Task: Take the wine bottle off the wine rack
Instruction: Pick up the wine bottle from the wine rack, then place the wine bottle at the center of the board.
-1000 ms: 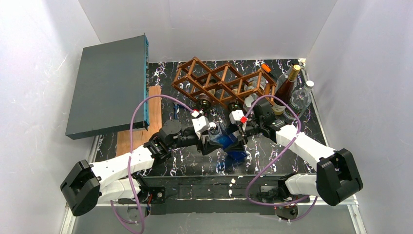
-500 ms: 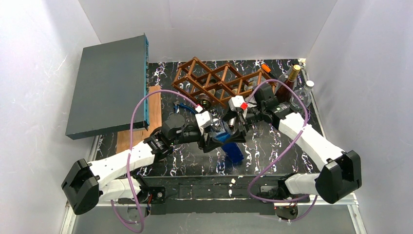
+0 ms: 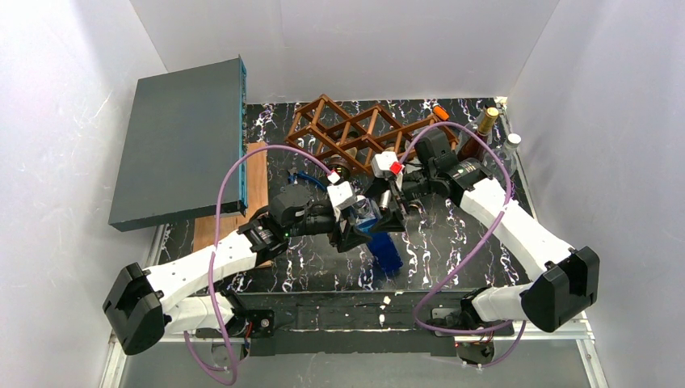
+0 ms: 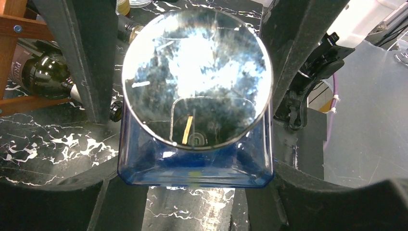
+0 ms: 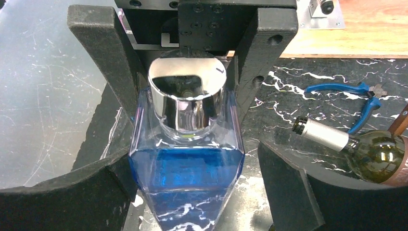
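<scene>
Grip on the blue bottle [image 3: 381, 242] lay with the left end effector [image 3: 355, 230], clenched on its shoulders just below the silver cap [image 5: 186, 103]. The right end effector [image 3: 392, 217] stood released, its fingers flanking the body with a gap showing on one side. The bottle sat mid-frame in the overhead view, just below the wooden rack [image 3: 339, 129] and clear of it, over the counter [image 3: 452, 242]. Its long axis ran tilted, cap toward the upper left and the left arm, base toward the lower right. Whether the base touched the counter was unclear. Setting it down looked like the right arm's job
</scene>
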Motion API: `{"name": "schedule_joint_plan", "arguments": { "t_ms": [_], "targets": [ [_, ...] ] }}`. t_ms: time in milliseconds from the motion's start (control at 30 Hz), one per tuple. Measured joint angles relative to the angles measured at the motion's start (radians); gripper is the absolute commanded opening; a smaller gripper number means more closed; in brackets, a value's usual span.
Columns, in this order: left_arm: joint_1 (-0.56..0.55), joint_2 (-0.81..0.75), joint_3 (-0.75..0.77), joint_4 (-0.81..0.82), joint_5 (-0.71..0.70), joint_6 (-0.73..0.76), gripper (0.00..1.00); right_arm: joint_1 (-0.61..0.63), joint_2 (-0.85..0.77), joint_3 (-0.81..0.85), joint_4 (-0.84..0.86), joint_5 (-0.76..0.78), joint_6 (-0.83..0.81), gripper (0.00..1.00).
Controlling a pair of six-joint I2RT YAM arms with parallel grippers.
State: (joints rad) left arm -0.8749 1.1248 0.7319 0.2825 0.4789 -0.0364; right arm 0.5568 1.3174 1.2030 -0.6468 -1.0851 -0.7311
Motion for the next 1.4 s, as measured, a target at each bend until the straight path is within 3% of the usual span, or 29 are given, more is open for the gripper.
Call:
{"name": "schedule_joint_plan", "arguments": {
  "t_ms": [67, 167, 300, 400, 533, 600, 900, 1133, 1400],
  "targets": [
    [0.0, 0.001, 0.004, -0.009, 0.0, 0.0, 0.0, 0.008, 0.0, 0.002, -0.007, 0.011, 0.002, 0.86],
    [0.0, 0.006, 0.012, -0.016, 0.0, -0.001, 0.0, 0.016, 0.0, 0.003, -0.017, 0.023, 0.01, 0.69],
    [0.0, 0.017, 0.023, -0.022, 0.003, -0.002, 0.07, 0.024, 0.0, 0.008, -0.037, 0.024, 0.027, 0.29],
    [-0.002, 0.018, 0.024, -0.022, 0.003, -0.006, 0.36, 0.026, 0.0, 0.011, -0.044, 0.028, 0.034, 0.14],
    [-0.004, 0.017, 0.024, -0.022, -0.001, -0.016, 0.8, 0.027, -0.003, 0.018, -0.063, 0.04, 0.035, 0.08],
    [-0.005, 0.01, 0.024, -0.022, -0.01, -0.032, 0.97, 0.027, -0.008, 0.021, -0.079, 0.049, 0.027, 0.06],
    [-0.005, -0.161, -0.001, -0.039, -0.027, -0.074, 0.98, -0.071, -0.072, 0.026, -0.22, 0.08, -0.066, 0.03],
    [0.011, -0.217, 0.011, -0.238, -0.08, -0.059, 0.98, -0.314, -0.148, 0.026, -0.299, 0.06, -0.111, 0.02],
    [0.069, -0.224, 0.08, -0.502, -0.161, 0.049, 0.98, -0.7, -0.257, 0.025, -0.275, -0.026, -0.031, 0.02]
  ]
}}
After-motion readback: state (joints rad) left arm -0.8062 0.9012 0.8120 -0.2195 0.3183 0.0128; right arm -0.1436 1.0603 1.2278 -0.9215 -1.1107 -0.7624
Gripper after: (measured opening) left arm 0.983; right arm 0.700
